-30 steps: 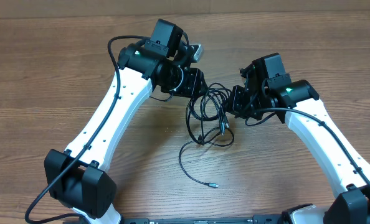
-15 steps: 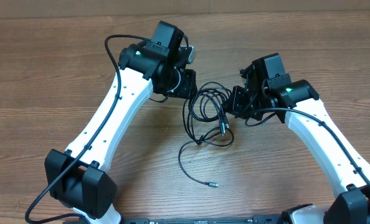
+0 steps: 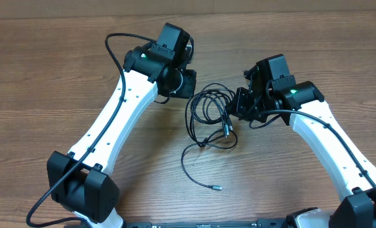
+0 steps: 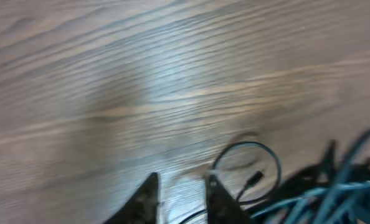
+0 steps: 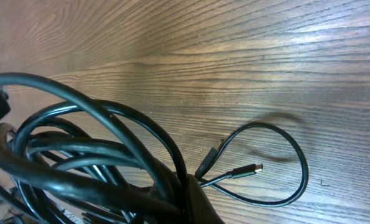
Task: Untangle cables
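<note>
The cables hang above the wooden table at centre, knotted in overlapping loops with one end [image 3: 217, 188] trailing free toward the near edge; untangling is judged barely begun. Left gripper [image 4: 182, 200], just left of the cables, stands slightly parted and empty. Right gripper [image 3: 240, 105] appears pinched on their right side, its fingertips hidden by cable, and the left wrist view is blurred.

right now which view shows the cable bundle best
The overhead view: the whole cable bundle is in sight, with its loose tail and plug tip. The right wrist view shows only close, cropped loops; the left wrist view is blurred and catches just one edge of it.
</note>
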